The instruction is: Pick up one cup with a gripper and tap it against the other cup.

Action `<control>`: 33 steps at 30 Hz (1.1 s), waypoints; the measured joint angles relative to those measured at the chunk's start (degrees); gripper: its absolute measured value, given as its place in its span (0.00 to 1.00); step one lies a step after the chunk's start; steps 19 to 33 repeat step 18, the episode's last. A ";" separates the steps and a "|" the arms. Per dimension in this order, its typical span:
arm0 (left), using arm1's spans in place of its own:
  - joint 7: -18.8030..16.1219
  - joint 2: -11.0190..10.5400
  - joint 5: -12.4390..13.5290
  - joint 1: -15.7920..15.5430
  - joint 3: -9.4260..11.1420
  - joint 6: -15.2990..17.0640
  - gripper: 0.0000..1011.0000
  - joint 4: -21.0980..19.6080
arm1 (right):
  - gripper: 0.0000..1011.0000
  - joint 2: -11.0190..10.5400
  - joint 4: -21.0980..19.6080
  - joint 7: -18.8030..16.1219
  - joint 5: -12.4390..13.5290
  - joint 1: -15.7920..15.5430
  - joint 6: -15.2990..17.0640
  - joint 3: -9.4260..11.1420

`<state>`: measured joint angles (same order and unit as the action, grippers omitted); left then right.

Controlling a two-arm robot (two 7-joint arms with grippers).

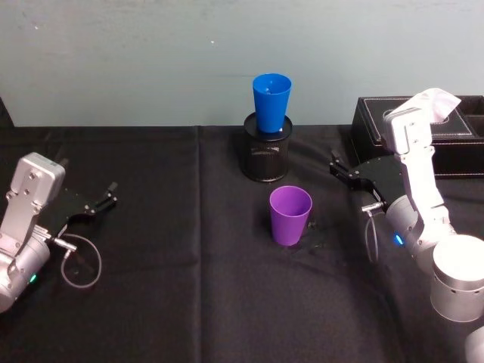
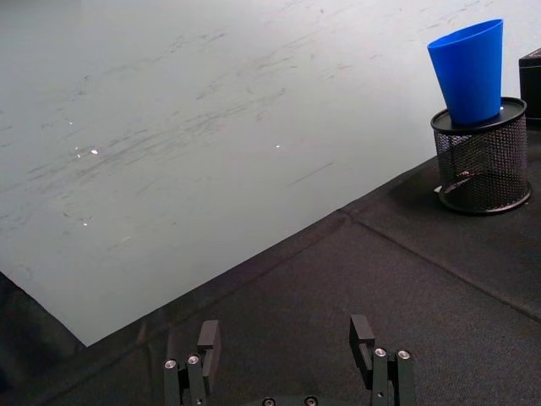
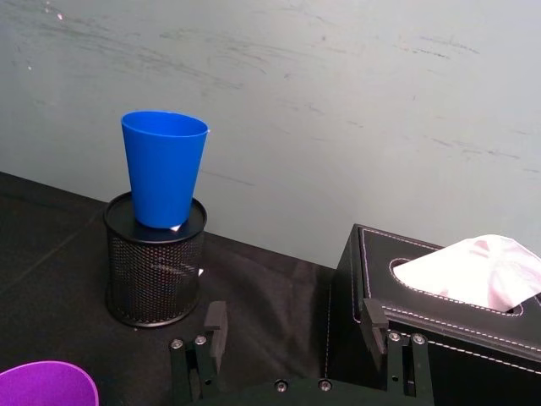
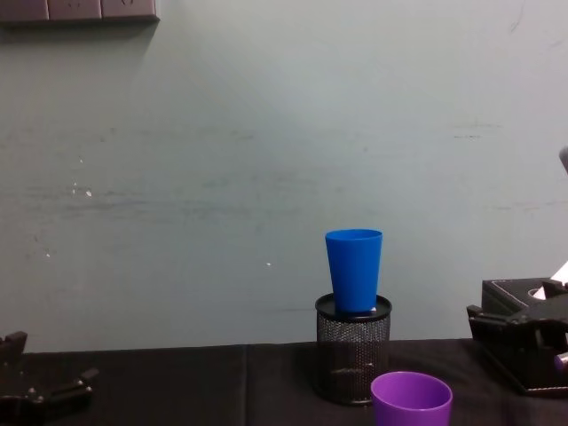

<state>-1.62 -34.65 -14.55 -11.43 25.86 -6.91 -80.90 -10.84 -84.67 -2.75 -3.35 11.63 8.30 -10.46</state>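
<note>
1. My right gripper (image 1: 338, 168) hovers over the black tablecloth (image 1: 174, 302) at the table's right side, jaws apart and empty; in the right wrist view its two fingers (image 3: 213, 326) frame cloth and a corner of the tissue box, their bases cut off by the picture's edge.

2. My left gripper (image 1: 108, 195) sits at the far left of the table, jaws likewise apart with nothing between them — parked, well away from both cups.

3. The purple cup (image 1: 290, 215) stands upright on the cloth near the table's middle, to the left of the right gripper and apart from it. The right wrist view catches just an arc of its rim (image 3: 46, 382); the chest view cuts off its lower part (image 4: 411, 399).

4. The blue cup (image 1: 271, 102) stands upright on top of a black mesh pen holder (image 1: 267, 155), behind the purple cup and close to the pale wall (image 1: 151, 53) — the two cups are not touching.

5. A black tissue box (image 1: 461, 144) with white tissue showing stands behind my right arm, which hides part of it from the head camera.
</note>
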 joint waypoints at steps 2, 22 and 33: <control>0.00 0.00 0.00 0.00 0.00 0.00 0.99 0.00 | 0.99 0.00 0.00 0.00 0.01 0.00 0.00 0.00; 0.00 0.00 0.00 0.00 0.00 0.00 0.99 0.00 | 0.99 0.00 0.00 -0.01 0.00 0.00 0.00 0.00; 0.00 0.00 0.00 0.00 0.00 0.00 0.99 0.00 | 0.99 0.00 0.00 -0.01 0.00 0.00 0.00 0.00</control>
